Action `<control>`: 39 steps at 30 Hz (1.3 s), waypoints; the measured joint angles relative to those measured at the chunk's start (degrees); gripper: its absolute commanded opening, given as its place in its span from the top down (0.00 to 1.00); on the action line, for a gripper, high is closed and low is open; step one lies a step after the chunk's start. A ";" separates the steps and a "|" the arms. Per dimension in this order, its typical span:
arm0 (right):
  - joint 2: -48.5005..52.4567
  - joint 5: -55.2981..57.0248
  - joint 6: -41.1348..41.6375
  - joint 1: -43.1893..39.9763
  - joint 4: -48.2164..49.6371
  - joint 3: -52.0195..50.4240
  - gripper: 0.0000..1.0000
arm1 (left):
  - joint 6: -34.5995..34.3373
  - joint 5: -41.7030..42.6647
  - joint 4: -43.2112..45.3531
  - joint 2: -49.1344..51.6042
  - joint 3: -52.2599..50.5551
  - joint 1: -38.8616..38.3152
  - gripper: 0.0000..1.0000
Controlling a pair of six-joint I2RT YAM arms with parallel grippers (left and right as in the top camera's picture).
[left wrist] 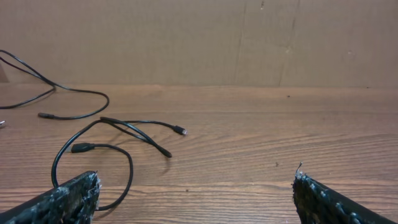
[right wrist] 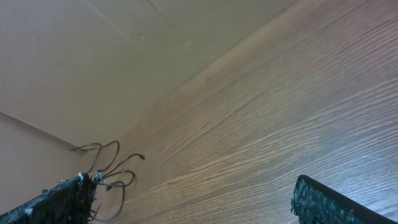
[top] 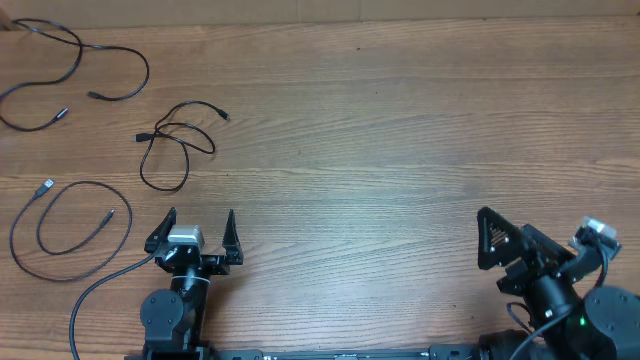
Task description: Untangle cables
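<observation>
Left tool (top: 197,232) and right tool (right wrist: 193,186), jaws spread and empty, sit at the table (top: 400,150) near edge; three cables (top: 172,148) lie separately at far left, suggesting untangling is finished.

The farthest cable (left wrist: 68,89) runs off the left wrist view's edge (plug types too small to tell).

Checked all three feeds from my end and honestly there's nothing I can read. No lettering, numbers or logos I can make out on the cables (left wrist: 82,148), the wooden table (top: 400,130), the cardboard wall (left wrist: 186,37) behind it, or the left gripper (top: 199,226) and right gripper (right wrist: 186,199).
</observation>
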 measured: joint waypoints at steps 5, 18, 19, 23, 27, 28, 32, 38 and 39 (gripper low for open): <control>-3.04 0.35 -0.02 0.00 5.20 -3.23 0.00 | 0.00 0.02 0.02 0.00 0.00 0.00 0.00; -10.84 8.48 0.02 -0.04 24.41 -20.98 0.00 | 0.00 0.00 0.02 0.00 -0.02 0.00 0.00; -10.84 9.25 0.00 -0.04 24.44 -21.20 0.00 | 0.00 0.00 0.02 0.00 -0.02 0.00 0.01; -11.72 12.63 -2.10 -0.04 25.64 -21.68 0.00 | 0.00 0.00 0.02 0.00 -0.02 0.00 0.00; -15.54 13.90 -6.43 -0.04 29.64 -25.00 0.00 | 0.00 0.00 0.02 0.00 -0.02 0.00 0.00; -16.28 14.19 -7.32 -0.04 31.47 -26.29 0.00 | 0.00 0.00 0.02 0.00 -0.02 0.00 0.01; -16.59 14.62 -9.27 -0.04 37.92 -31.30 0.00 | 0.00 0.00 0.04 0.00 -0.02 0.00 0.01; -16.59 14.78 -11.21 -0.24 42.62 -39.21 0.00 | 0.00 0.00 0.02 0.00 -0.02 0.00 0.01; -16.57 14.78 -11.65 -0.46 42.58 -40.28 0.00 | 0.00 0.00 0.02 0.00 -0.02 0.00 0.01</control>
